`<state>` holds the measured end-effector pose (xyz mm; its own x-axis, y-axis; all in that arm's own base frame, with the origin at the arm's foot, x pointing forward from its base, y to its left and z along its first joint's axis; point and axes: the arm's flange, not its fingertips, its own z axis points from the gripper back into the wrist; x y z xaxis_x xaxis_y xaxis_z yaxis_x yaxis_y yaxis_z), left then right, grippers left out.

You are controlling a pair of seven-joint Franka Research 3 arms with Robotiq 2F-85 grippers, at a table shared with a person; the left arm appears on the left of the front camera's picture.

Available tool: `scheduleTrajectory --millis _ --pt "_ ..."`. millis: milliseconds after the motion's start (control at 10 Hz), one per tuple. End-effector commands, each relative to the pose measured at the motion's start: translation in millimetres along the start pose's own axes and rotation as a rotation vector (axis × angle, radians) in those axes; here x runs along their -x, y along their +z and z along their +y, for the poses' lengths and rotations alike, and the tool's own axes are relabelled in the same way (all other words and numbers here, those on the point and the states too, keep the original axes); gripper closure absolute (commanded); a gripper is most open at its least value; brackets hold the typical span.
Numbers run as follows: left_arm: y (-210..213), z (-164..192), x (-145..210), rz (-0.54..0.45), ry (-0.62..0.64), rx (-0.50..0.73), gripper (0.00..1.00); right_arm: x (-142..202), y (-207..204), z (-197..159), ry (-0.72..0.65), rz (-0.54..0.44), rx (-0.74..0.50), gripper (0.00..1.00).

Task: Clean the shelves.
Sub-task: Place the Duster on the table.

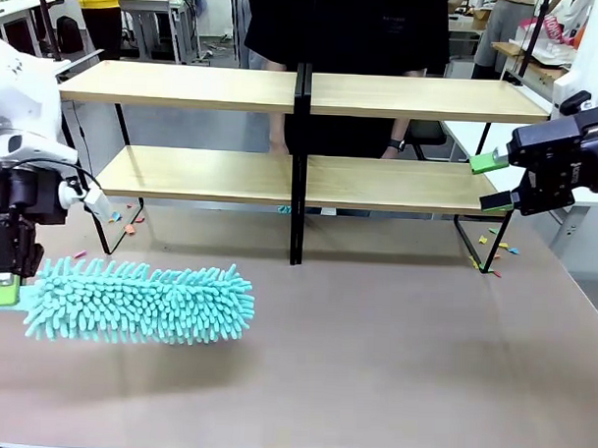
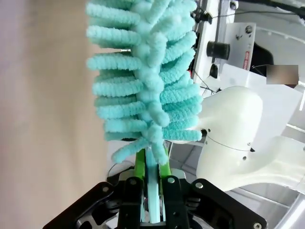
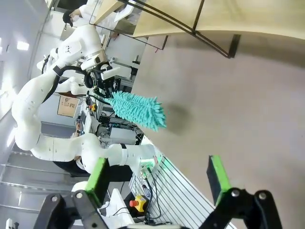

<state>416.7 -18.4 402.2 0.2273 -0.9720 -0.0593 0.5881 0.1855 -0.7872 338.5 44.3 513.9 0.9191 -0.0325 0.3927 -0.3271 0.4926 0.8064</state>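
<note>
The shelves [image 1: 304, 91] stand across the back of the table, two tiers of light-wood boards on a black frame. A fluffy teal duster [image 1: 139, 302] hangs just above the tabletop at front left, lying crosswise. My left gripper [image 1: 4, 287] is shut on its pale handle at the left end. The left wrist view has the fingers [image 2: 129, 202] clamped on the handle and the duster head [image 2: 143, 81] rising ahead. My right gripper [image 1: 492, 182] hovers open at the right end of the lower board, holding nothing. Its green pads [image 3: 97, 174] stand wide apart, with the duster [image 3: 136, 109] and the shelves [image 3: 214, 16] beyond.
Small coloured scraps [image 1: 122, 223] lie on the table by the left shelf leg, and more scraps [image 1: 495, 251] by the right leg. A person in black [image 1: 345, 29] stands behind the shelves, both hands [image 1: 392, 147] between the tiers. The beige tabletop [image 1: 373, 364] spreads wide in front.
</note>
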Motion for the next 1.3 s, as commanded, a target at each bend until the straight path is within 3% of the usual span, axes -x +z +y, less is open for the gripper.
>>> scheduleTrajectory --millis 0,300,600,1000,1200 --pt "13 7 -5 0.045 0.045 -0.012 0.88 -3 -2 -1 0.020 -0.016 -0.026 0.00" --pt "12 13 -11 0.073 0.060 -0.011 0.88 -3 -2 -1 0.020 -0.016 -0.026 0.00" --pt "12 14 -11 0.056 0.117 -0.056 0.01 -3 -2 -1 0.020 -0.016 -0.026 0.00" --pt "14 -2 9 -0.005 0.165 -0.131 0.00 -3 -2 -1 0.020 -0.016 -0.026 0.00" --pt "18 -17 41 -0.085 0.301 -0.270 0.00 -3 -2 -1 0.020 -0.016 -0.026 0.00"
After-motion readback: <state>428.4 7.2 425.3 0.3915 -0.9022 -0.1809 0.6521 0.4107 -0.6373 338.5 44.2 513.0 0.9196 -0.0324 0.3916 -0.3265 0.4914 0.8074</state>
